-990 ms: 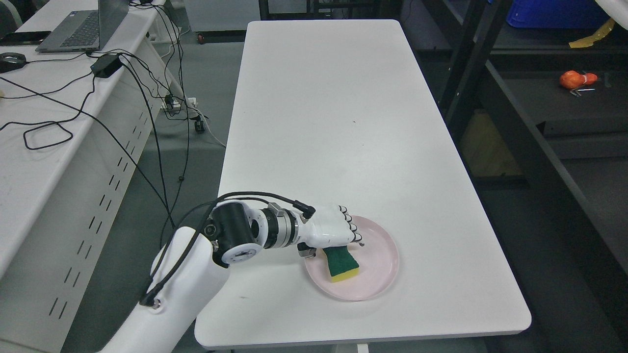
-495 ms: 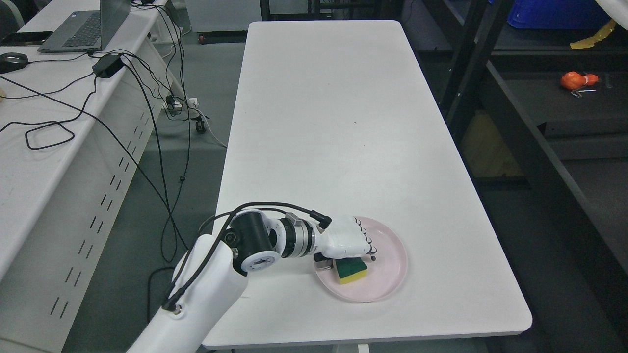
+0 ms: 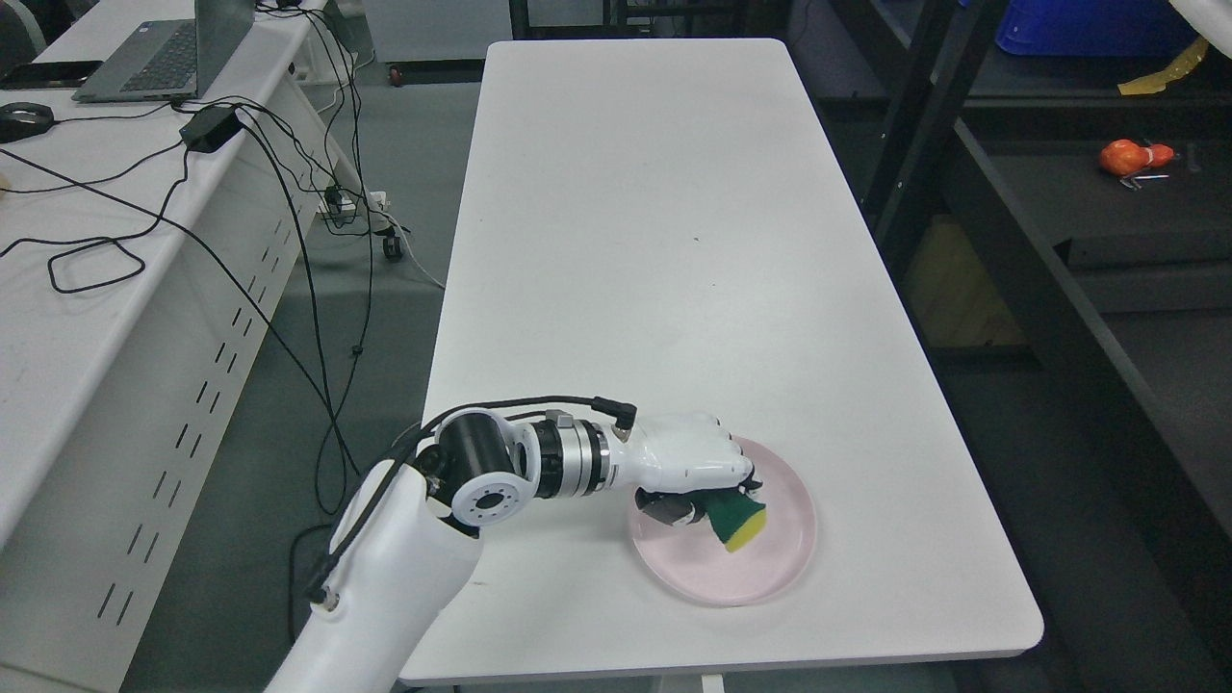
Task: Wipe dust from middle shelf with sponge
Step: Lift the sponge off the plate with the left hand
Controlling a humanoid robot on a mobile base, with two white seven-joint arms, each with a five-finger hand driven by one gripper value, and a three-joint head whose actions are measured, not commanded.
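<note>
The left hand (image 3: 695, 464) is curled into a fist around the sponge (image 3: 735, 516), its knuckles up and its thumb tucked under. The sponge sticks out from the hand's lower right side, green scouring face on top and yellow foam at the low tip. It is tilted, and whether the tip touches the dish below cannot be told. Hand and sponge sit over the left part of a pink plate (image 3: 770, 568), a shallow round dish with a raised rim.

The arm (image 3: 423, 568) comes in from the lower left, a white shell leading to a black and silver wrist with a black cable looping over it.

The plate rests near the middle of the front edge of a long white table (image 3: 664, 241), which runs away from the camera and bears a few tiny specks.

To the left, across a grey floor aisle, a white desk (image 3: 67, 318) has a slotted side panel. On it lie a laptop (image 3: 144, 58), a black power brick (image 3: 210, 127) and loose black cables, some hanging down to the floor.

To the right stands a dark metal rack (image 3: 1059, 289). An orange object (image 3: 1126, 156) lies on one of its shelves, and a blue bin (image 3: 1088, 27) shows at the top edge.
</note>
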